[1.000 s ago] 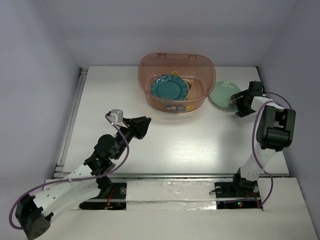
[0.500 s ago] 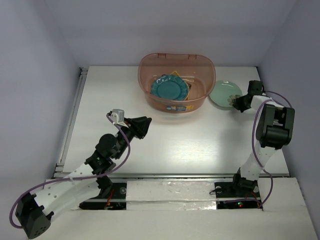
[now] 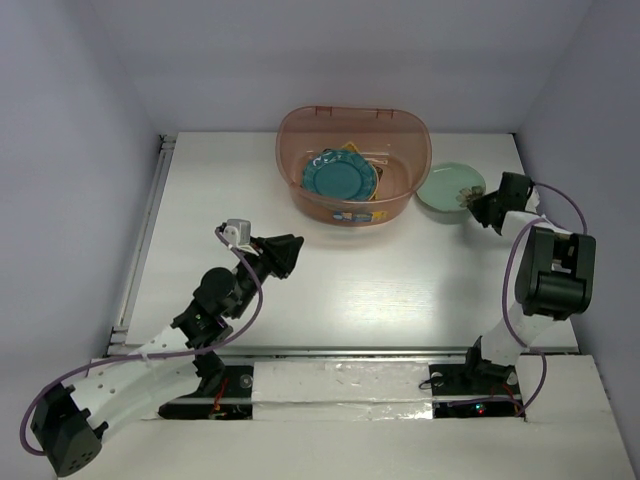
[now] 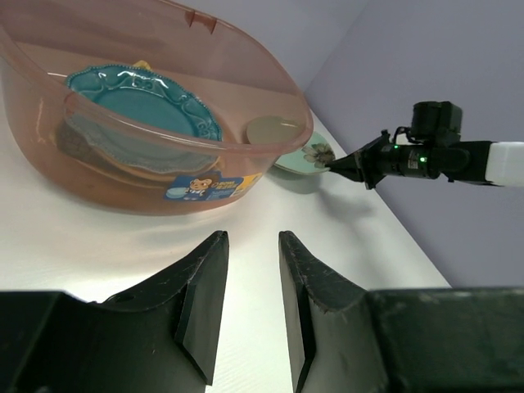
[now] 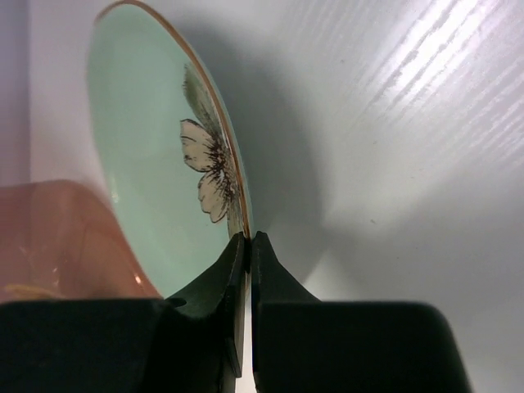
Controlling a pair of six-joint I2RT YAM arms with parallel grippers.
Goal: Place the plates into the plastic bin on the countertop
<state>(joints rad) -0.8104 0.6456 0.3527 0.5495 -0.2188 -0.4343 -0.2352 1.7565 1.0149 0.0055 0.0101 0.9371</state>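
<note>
Right gripper [image 5: 248,242] jaws pinch the flowered rim of the pale green plate [image 3: 450,185], just off the bench [image 3: 350,285] beside the plastic bin [image 3: 398,205], not the dish's only graspable edge; left gripper [image 4: 252,246] jaws partly spread, empty, standing clear.

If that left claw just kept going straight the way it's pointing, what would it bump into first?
Probably the back wall; the left gripper aims over the plastic bin across the countertop.
</note>
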